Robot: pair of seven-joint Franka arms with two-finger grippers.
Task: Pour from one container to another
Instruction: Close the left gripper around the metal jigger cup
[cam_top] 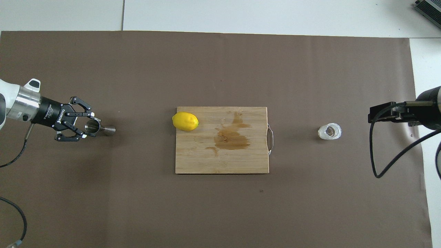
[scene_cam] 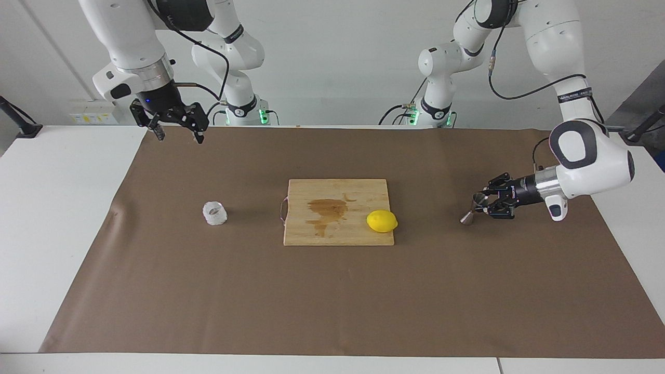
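Steel is what we are gripping at the left arm's end of the table: our left gripper (scene_cam: pixel 483 203), lying low and tilted downward over the brown mat (scene_cam: pixel 332 311), is clamping its fingers on the upper cone of the small hourglass jigger (scene_cam: pixel 471 210). In the overhead view the same left gripper (cam_top: pixel 90 126) is pinching the jigger (cam_top: pixel 100 128) at its open cup, with the lower cone sticking out toward the middle of the table. The jigger's base is sitting on or just above the mat, and we cannot tell which. Our right gripper (scene_cam: pixel 178 131) is hanging high in the air over the mat, about midway between front and back, at the right arm's end, with its fingers spread wide apart and nothing between them; that arm is waiting. The squat, bumpy, whitish tumbler (scene_cam: pixel 214 213) is standing upright on the mat toward the right arm's end, well apart from both grippers; seen from overhead, the tumbler (cam_top: pixel 329 131) is sitting beside the handled edge of the wooden cutting board (cam_top: pixel 206 162). The board is lying in the middle of the table between the tumbler and the jigger, carrying a dark wet stain (cam_top: pixel 230 137) and a yellow lemon (cam_top: pixel 185 121) at the corner nearest the jigger.
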